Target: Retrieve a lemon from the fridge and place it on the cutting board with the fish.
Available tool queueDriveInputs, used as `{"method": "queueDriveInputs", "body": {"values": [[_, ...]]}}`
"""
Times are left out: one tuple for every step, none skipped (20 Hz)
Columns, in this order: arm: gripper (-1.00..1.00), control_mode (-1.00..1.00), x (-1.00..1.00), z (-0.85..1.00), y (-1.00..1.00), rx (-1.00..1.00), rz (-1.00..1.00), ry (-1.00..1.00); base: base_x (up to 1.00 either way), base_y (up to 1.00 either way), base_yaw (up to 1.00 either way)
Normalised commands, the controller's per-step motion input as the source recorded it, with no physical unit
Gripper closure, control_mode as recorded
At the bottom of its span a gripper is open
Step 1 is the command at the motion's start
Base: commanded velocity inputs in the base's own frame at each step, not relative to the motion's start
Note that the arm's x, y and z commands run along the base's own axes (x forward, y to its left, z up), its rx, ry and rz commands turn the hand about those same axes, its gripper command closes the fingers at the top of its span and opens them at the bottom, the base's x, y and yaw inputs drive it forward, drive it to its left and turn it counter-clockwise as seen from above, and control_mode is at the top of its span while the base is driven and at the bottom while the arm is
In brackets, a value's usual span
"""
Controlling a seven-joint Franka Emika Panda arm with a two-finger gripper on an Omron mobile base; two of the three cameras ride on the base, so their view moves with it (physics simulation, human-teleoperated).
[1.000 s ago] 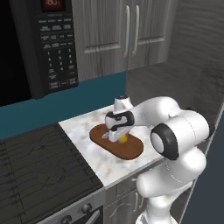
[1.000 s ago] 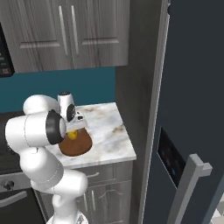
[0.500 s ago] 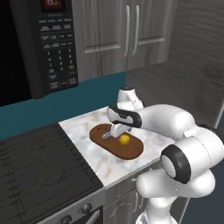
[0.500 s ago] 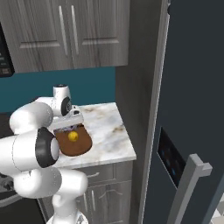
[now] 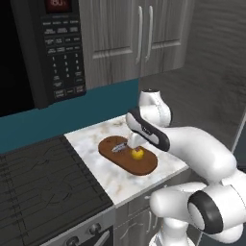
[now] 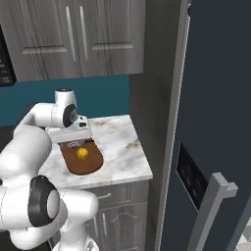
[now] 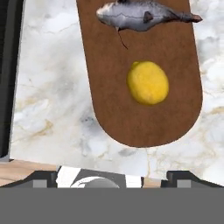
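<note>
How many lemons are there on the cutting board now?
1. The lemon lies on the cutting board, near its rounded end, beside the fish but apart from it. None appears hidden.

A home kitchen: grey wood-grain cabinets (image 5: 144, 33) above a marble counter (image 6: 122, 147), teal backsplash (image 5: 62, 115), black microwave (image 5: 48, 48), black stove (image 5: 43, 187) at the counter's left edge, tall dark fridge (image 6: 215, 98) at the right.
</note>
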Motion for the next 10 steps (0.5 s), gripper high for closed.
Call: {"method": "queueDriveInputs", "body": {"values": [[-1.00,-1.00,-0.85,0.28,-0.39,0.02,-0.25,0.00,0.00,0.00,0.00],[-1.00,-1.00,-0.85,0.24,-0.40,0.02,-0.27,0.00,0.00,0.00,0.00],[-1.00,-1.00,-0.89,0.21,-0.41,0.02,-0.27,0.00,0.00,0.00,0.00],[-1.00,-1.00,-0.94,0.17,-0.43,0.03,-0.27,0.00,0.00,0.00,0.00],[-1.00,-1.00,-1.00,0.18,-0.44,0.03,-0.26,0.00,0.00,0.00,0.00],[-1.00,-1.00,-1.00,0.30,-0.46,0.03,-0.28,0.00,0.00,0.00,0.00],[-1.00,-1.00,-1.00,0.43,-0.47,0.03,-0.28,0.00,0.00,0.00,0.00],[-1.00,-1.00,-1.00,0.48,-0.45,0.01,-0.28,0.00,0.00,0.00,0.00],[-1.00,-1.00,-1.00,0.46,-0.37,0.00,-0.27,0.00,0.00,0.00,0.00],[-1.00,-1.00,-1.00,0.45,-0.33,0.00,-0.27,0.00,0.00,0.00,0.00]]}}
